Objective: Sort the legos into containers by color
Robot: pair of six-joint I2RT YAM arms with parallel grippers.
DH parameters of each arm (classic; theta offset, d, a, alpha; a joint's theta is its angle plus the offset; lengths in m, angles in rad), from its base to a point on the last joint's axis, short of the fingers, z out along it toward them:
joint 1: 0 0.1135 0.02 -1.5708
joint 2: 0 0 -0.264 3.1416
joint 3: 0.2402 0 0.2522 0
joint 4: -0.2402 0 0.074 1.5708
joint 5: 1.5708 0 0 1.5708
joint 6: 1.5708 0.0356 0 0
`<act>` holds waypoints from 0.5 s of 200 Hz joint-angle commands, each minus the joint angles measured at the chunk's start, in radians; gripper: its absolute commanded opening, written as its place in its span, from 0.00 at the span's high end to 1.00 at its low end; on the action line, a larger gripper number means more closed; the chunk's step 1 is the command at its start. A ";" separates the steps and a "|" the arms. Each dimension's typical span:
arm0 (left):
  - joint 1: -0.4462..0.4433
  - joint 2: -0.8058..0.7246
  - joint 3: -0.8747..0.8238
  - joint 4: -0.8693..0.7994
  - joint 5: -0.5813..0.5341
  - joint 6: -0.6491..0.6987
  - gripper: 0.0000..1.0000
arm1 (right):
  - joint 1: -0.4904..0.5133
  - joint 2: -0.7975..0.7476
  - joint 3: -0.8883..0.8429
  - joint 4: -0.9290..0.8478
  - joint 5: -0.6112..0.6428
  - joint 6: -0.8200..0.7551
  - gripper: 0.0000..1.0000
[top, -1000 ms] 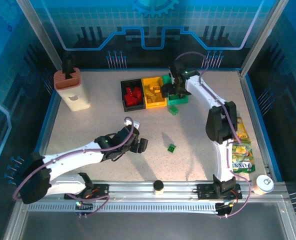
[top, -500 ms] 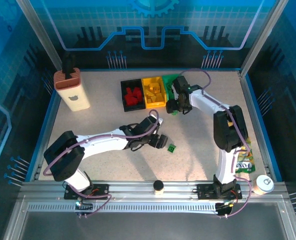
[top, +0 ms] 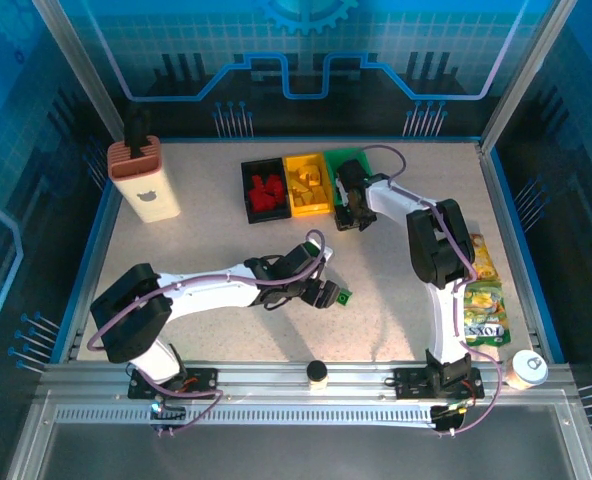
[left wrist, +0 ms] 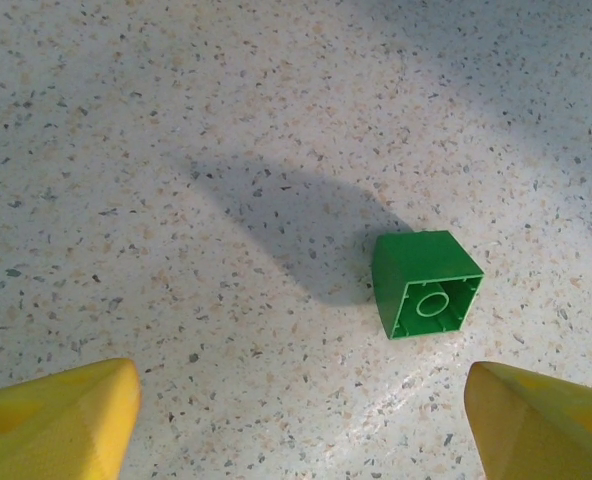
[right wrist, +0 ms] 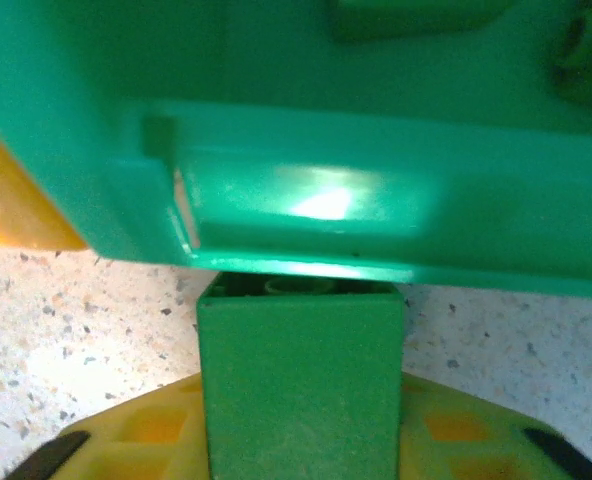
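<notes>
hovering my left gripper [left wrist: 296,425], jaws wide and empty, above the loose green lego [left wrist: 423,283] on the table [left wrist: 126,150]: light, stiff, slick plastic, best pinched across two flat side walls. it lies tipped, hollow underside facing me, near-cubic, no clear long axis. my right gripper [right wrist: 301,455] looks clamped on a second green lego [right wrist: 298,370], touching the wall of the green bin [right wrist: 376,150].
</notes>
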 commanded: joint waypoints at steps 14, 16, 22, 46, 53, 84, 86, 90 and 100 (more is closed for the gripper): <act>-0.007 0.014 0.012 -0.011 -0.001 -0.002 0.15 | 0.043 -0.115 -0.004 -0.033 0.046 -0.016 0.80; -0.007 0.014 0.011 -0.011 -0.003 -0.001 0.15 | 0.043 -0.121 -0.003 -0.034 0.048 -0.015 0.80; -0.007 0.013 0.011 -0.011 -0.004 0.000 0.15 | 0.043 -0.141 0.003 -0.036 0.056 -0.018 0.80; -0.007 0.012 0.009 -0.012 0.004 -0.002 0.16 | 0.011 -0.172 0.079 -0.054 0.079 -0.021 0.81; -0.009 0.013 0.011 -0.012 0.007 -0.005 0.16 | -0.003 -0.158 0.123 -0.071 0.079 -0.018 0.82; -0.023 0.011 0.014 -0.013 0.000 -0.009 0.16 | -0.058 -0.018 0.354 -0.161 0.053 -0.008 0.74; -0.024 0.012 0.015 -0.014 -0.001 -0.009 0.16 | -0.060 -0.007 0.368 -0.168 0.049 -0.008 0.71; -0.026 0.012 0.017 -0.013 -0.001 -0.009 0.16 | -0.066 0.016 0.400 -0.182 0.042 -0.006 0.64; -0.031 0.015 0.022 -0.014 -0.002 -0.009 0.16 | -0.069 0.067 0.487 -0.232 0.036 -0.005 0.25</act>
